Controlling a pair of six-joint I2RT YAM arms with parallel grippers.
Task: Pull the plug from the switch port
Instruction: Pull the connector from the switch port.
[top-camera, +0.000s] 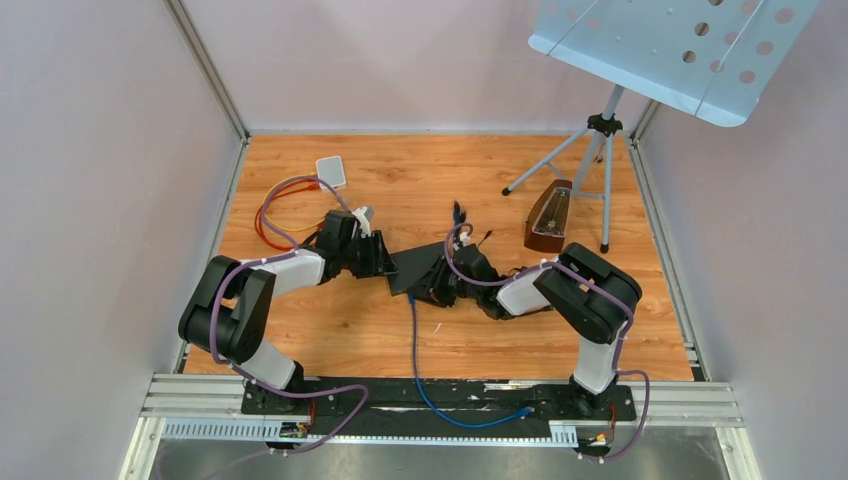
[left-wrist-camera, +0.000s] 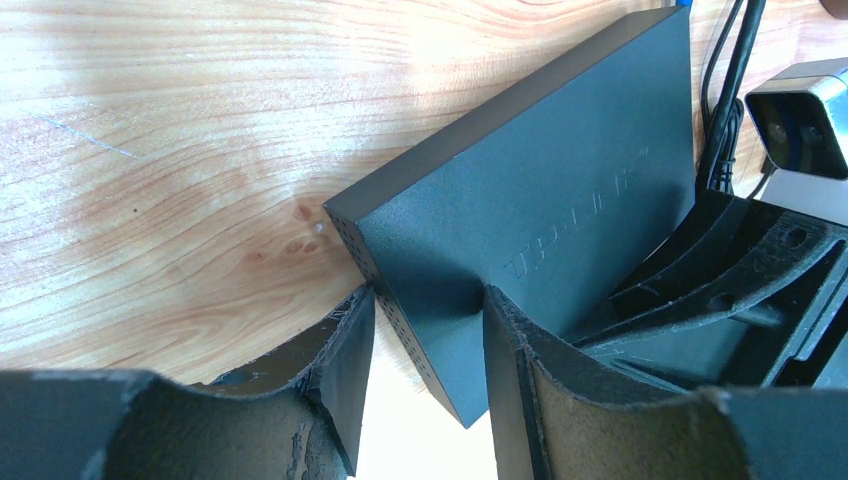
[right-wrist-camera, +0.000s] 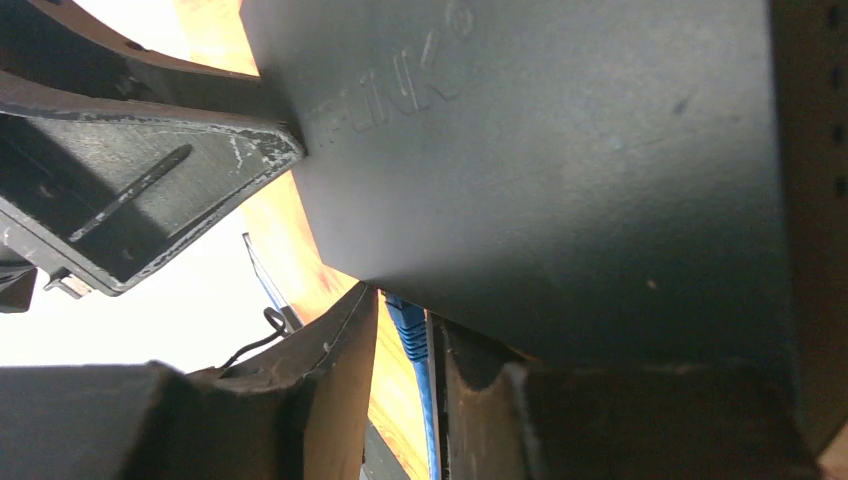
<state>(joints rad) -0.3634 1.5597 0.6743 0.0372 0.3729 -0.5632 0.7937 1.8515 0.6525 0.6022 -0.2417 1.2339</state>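
Note:
The black switch (top-camera: 415, 270) is tilted up off the wooden table between both arms. My left gripper (top-camera: 385, 262) is shut on the switch (left-wrist-camera: 540, 180), its fingers (left-wrist-camera: 350, 340) straddling one corner, one on the vented side and one on the top face. The blue plug (right-wrist-camera: 408, 335) sits in a port on the switch's (right-wrist-camera: 560, 170) edge, and its blue cable (top-camera: 415, 350) runs toward the near rail. My right gripper (right-wrist-camera: 405, 308) is around the plug. The plug lies against the right finger, with a gap to the left finger.
A wooden metronome (top-camera: 548, 220) and a music stand (top-camera: 680, 50) on a tripod stand at the back right. A white box (top-camera: 331, 171) with red cable loops (top-camera: 270, 225) lies at the back left. Black leads (top-camera: 460, 215) lie behind the switch.

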